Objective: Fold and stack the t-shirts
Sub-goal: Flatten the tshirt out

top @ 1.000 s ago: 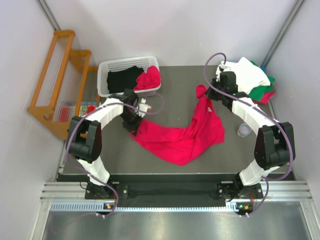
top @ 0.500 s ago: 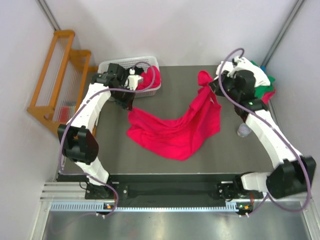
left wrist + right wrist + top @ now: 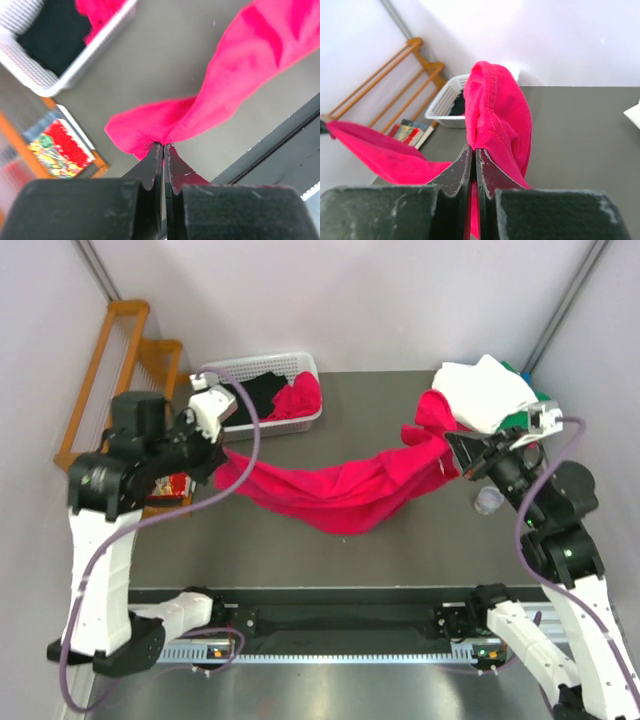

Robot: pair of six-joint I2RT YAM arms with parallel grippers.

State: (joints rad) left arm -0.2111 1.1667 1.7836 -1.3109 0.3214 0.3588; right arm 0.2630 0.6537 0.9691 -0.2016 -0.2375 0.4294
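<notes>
A crimson-red t-shirt (image 3: 335,490) hangs stretched in the air between both arms, sagging in the middle above the dark table (image 3: 360,405). My left gripper (image 3: 222,453) is shut on its left end, where the cloth (image 3: 165,127) bunches at the fingertips. At the right end my right gripper (image 3: 452,445) is shut on a stitched hem (image 3: 492,115). Folded t-shirts, white on top of green and red ones (image 3: 495,395), lie stacked at the back right corner. A black t-shirt (image 3: 255,395) and a red one (image 3: 300,395) lie in the basket.
The white lattice basket (image 3: 215,375) stands at the back left of the table. A small clear cup (image 3: 488,501) sits near the right edge, below my right gripper. A wooden rack (image 3: 110,380) and a colourful box (image 3: 60,147) stand off the table's left side.
Both arms have risen and spread apart, lifting the red t-shirt off the table and pulling it into a hanging band. Both grips have held.
</notes>
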